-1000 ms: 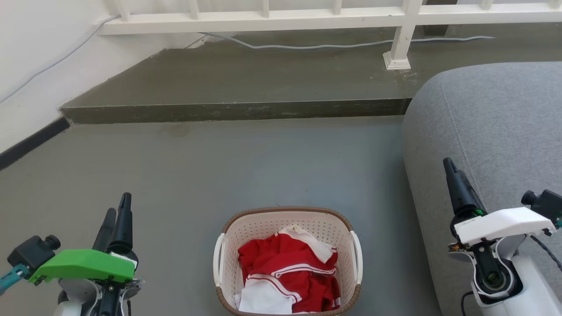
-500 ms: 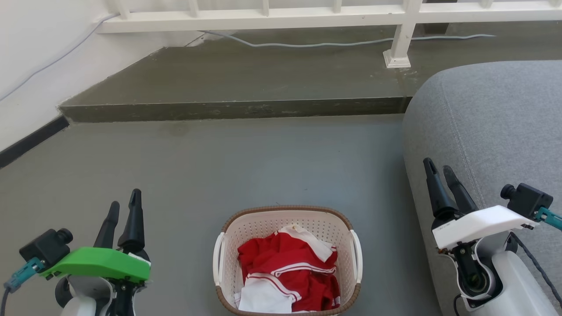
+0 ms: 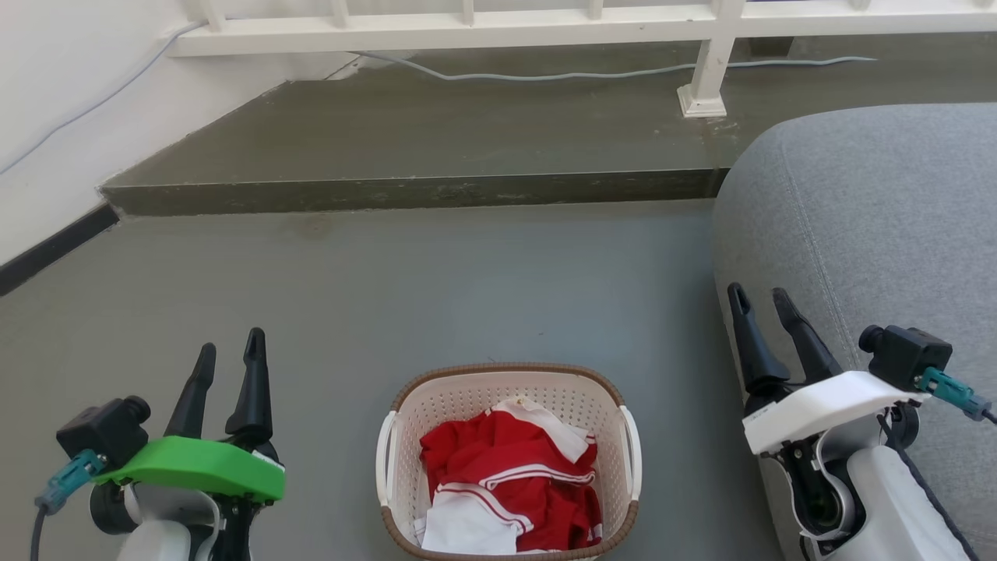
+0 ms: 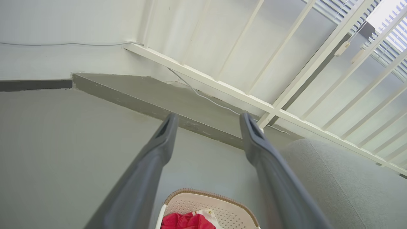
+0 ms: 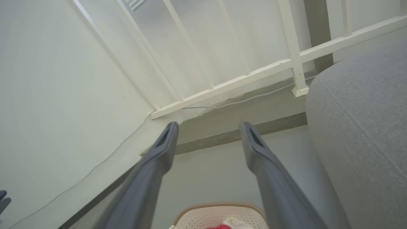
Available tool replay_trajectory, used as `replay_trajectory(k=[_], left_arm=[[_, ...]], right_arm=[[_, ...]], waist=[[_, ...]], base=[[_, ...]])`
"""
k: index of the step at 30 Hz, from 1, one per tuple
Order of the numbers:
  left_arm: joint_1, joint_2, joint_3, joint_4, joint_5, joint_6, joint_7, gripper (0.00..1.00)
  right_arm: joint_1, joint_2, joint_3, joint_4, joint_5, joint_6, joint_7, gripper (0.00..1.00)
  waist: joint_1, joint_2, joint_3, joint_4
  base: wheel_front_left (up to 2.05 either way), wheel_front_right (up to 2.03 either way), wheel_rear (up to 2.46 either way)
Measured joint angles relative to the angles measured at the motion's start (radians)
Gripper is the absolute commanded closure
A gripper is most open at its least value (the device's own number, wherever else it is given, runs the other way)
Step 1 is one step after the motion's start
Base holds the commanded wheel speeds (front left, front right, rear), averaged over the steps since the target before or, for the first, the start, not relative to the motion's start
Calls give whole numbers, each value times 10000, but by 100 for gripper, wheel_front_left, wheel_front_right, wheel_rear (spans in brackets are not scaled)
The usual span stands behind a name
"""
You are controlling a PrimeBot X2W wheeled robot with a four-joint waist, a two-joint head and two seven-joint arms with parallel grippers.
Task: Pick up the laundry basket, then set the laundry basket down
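The laundry basket [image 3: 467,396] stands on the grey floor at the bottom middle of the head view, cream-white and perforated with a brown rim, white handles on both sides and red and white clothes inside. Its far rim also peeks into the left wrist view [image 4: 222,196] and the right wrist view [image 5: 203,206]. My left gripper [image 3: 230,353] hovers open to the basket's left, well apart from it. To the basket's right, beside the sofa, my right gripper [image 3: 757,294] is open too. Nothing is between either pair of fingers.
A grey sofa [image 3: 880,218] fills the right side, close to my right arm. A raised concrete step [image 3: 405,195] runs across behind the basket, with a white railing [image 3: 467,31] and a cable [image 3: 545,76] on it. A white wall [image 3: 54,117] is at left.
Both grippers have stayed open and moved inward toward the basket. The head camera has shifted slightly. The basket has not moved.
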Motion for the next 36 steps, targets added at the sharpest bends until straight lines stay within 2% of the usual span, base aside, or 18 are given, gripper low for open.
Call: replay_trajectory(k=[22,36], left_arm=[[-119,-54,-284,-73,2869,-105,-792,0],[-123,-98,-201,-79,3030,-132,-819,0]], right_arm=[[-48,-2,441,-54,-3070,-82,-784,0],[-48,144,190,-52,-3214,-102,-800,0]], waist=[[0,0,38,-30],[0,0,62,-37]], base=[[0,0,0],[0,0,0]])
